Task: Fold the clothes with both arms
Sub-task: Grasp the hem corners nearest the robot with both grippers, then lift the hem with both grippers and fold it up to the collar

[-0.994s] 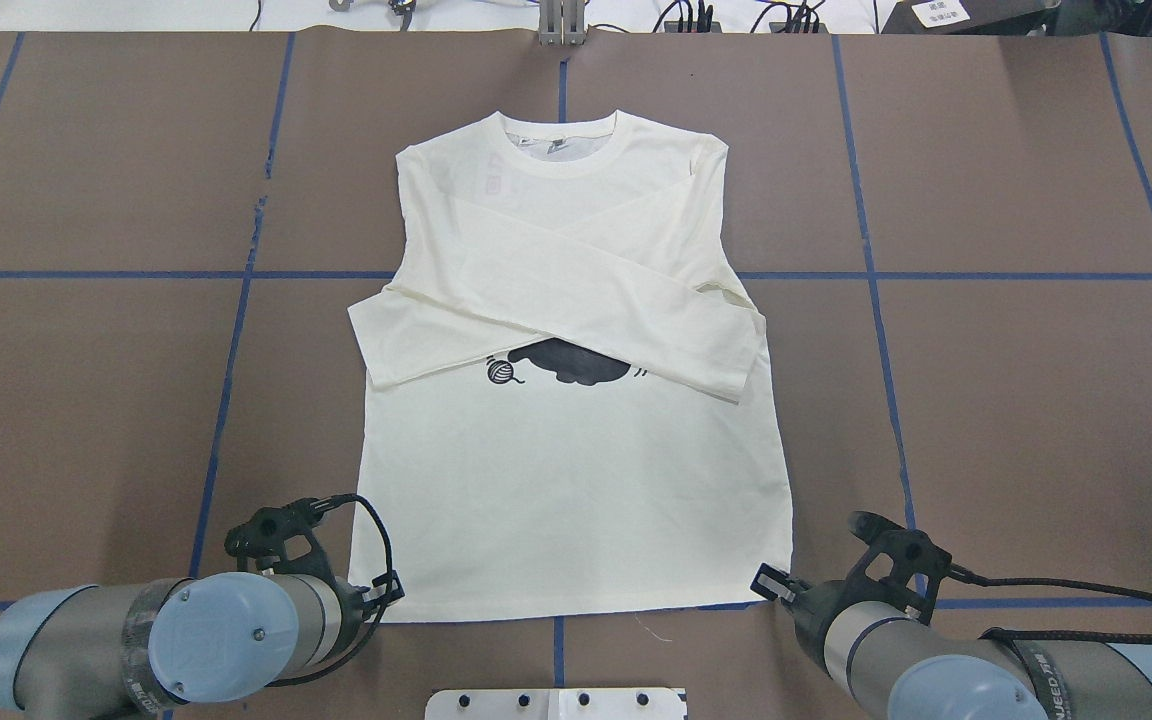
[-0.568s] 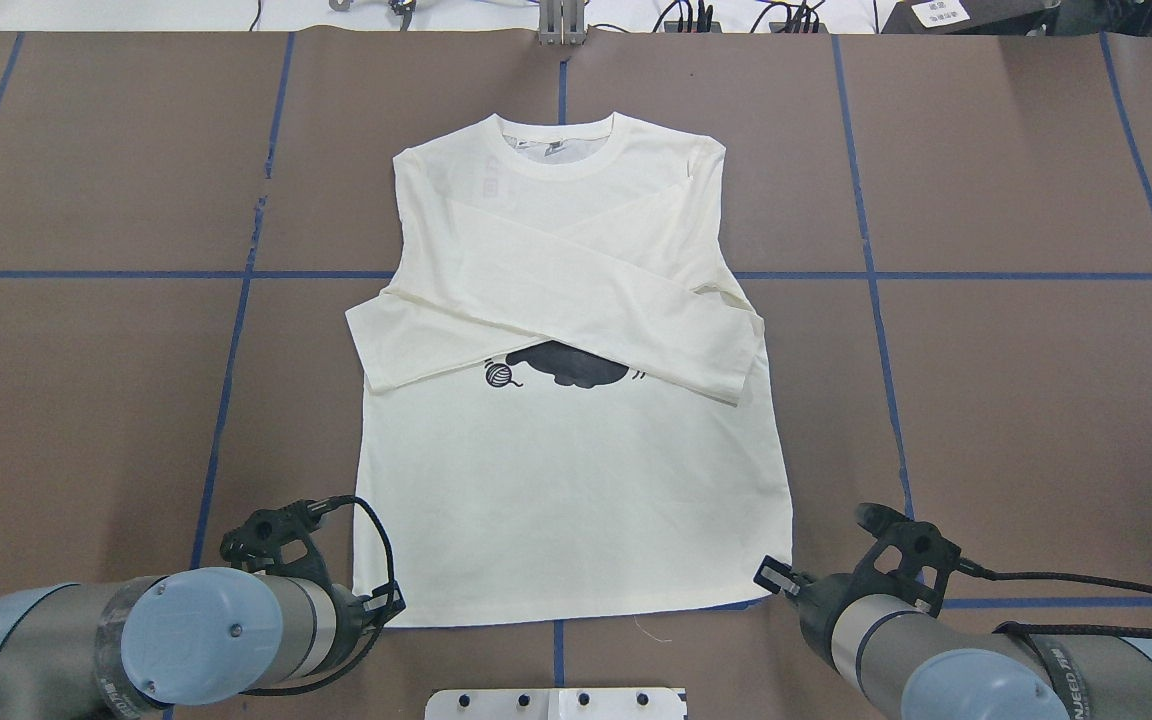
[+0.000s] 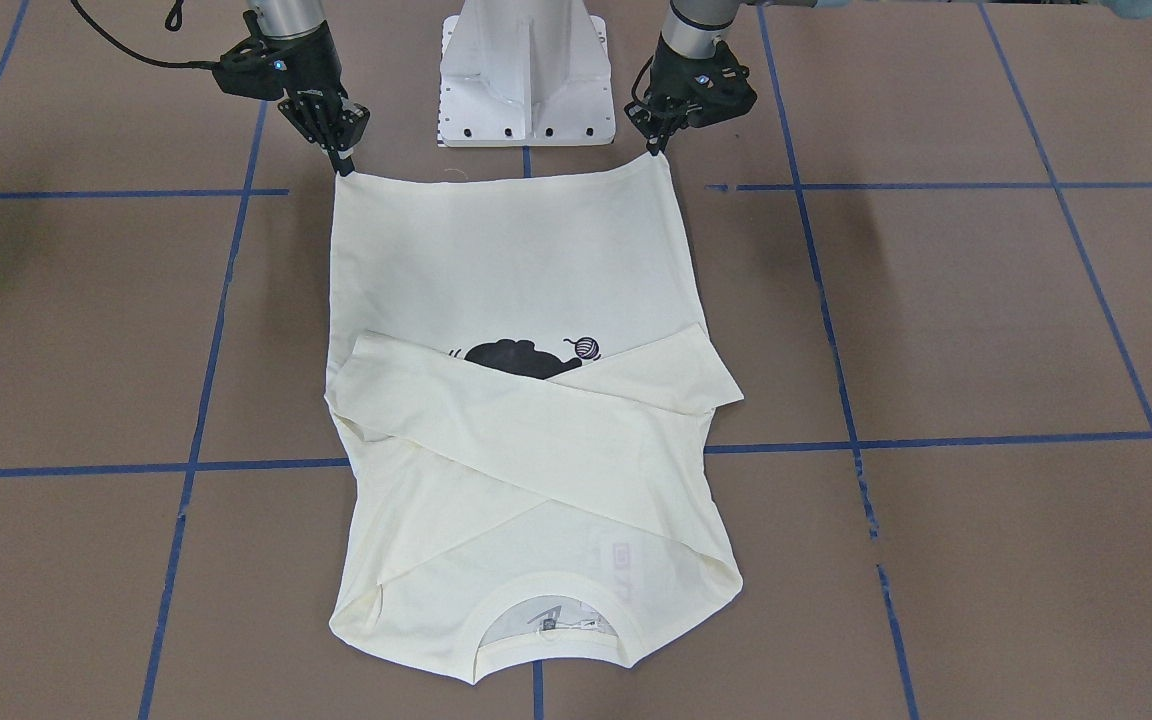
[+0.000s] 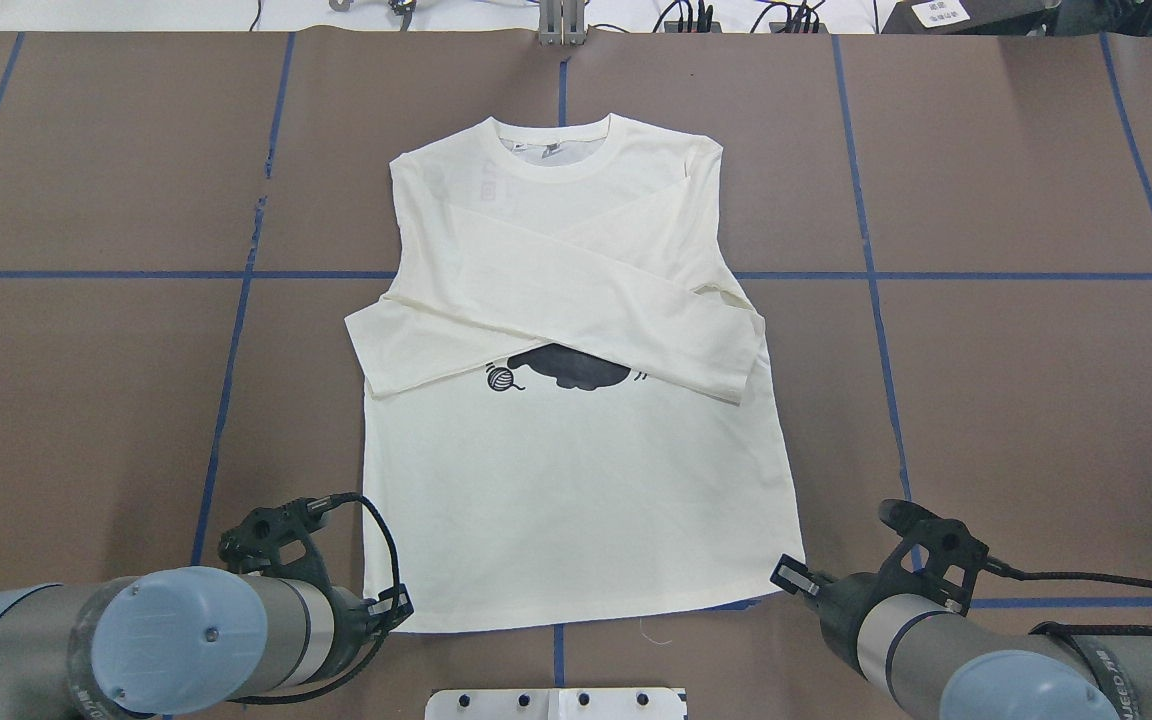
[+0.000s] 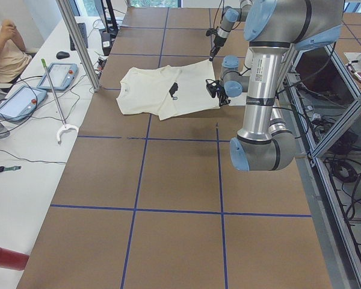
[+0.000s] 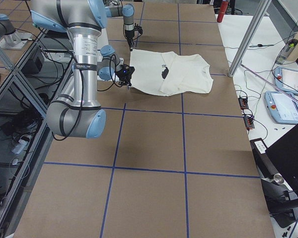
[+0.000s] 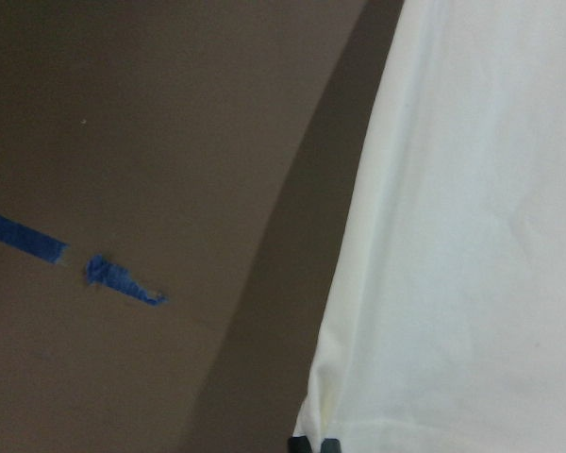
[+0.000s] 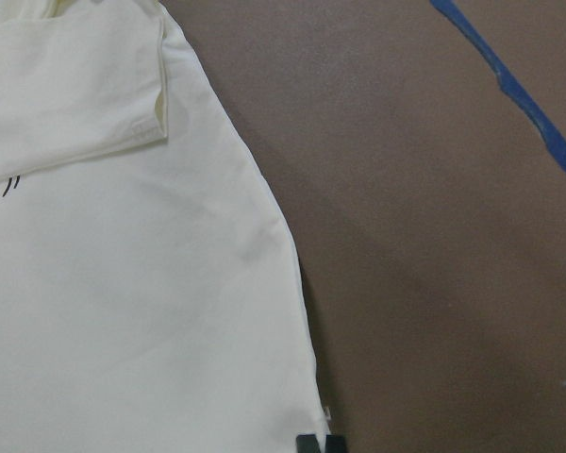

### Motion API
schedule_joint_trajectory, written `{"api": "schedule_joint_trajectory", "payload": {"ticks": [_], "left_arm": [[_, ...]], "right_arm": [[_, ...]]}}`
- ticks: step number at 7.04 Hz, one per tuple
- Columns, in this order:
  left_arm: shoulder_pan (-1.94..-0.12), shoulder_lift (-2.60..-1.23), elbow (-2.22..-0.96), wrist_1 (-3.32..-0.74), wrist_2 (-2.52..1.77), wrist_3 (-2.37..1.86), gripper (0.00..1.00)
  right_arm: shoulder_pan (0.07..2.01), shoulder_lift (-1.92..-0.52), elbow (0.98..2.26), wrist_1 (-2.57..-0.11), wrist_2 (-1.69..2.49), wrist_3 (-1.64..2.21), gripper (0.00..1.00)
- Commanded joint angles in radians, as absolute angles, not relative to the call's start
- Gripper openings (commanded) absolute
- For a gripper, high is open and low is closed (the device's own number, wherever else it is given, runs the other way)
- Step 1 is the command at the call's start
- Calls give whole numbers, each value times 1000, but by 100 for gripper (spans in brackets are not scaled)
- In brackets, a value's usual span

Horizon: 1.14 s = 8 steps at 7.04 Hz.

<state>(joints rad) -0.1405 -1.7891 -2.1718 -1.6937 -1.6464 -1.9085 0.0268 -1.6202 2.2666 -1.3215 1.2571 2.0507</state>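
Brown desk (image 3: 936, 300) carries the shirt (image 3: 496, 260). At their tips, the left claw (image 3: 656, 146) and right claw (image 3: 344, 162) pinch its near corners shut, likely to lift both sides evenly.

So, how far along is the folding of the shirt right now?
Done: both sleeves lie crossed over the chest of the shirt. In hand: the left hand and the right hand each pinch a hem corner. Left: the body is not yet folded, so the hem probably goes toward the collar next.

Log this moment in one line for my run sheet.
shirt face-up, sleeves crossed | left gripper jaws shut on hem | right gripper likewise
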Motion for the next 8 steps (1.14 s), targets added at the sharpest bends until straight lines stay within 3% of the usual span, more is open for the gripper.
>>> {"api": "schedule_joint_trajectory", "payload": {"ticks": [1, 5, 7, 8], "left_arm": [[-196, -1769, -2322, -1677, -1654, -1901, 0], [-192, -1776, -2333, -1678, -1687, -1904, 0], [-347, -1883, -2265, -1677, -1684, -1806, 0], [-462, -1995, -2123, -1678, -1693, -1686, 0]], "right_arm": [[25, -1714, 2455, -1324, 1259, 2051, 0], [-106, -1747, 2513, -1330, 1256, 2054, 0], [65, -1723, 2485, -1330, 1258, 2001, 0], [204, -1612, 2430, -1338, 1284, 1839, 0]]}}
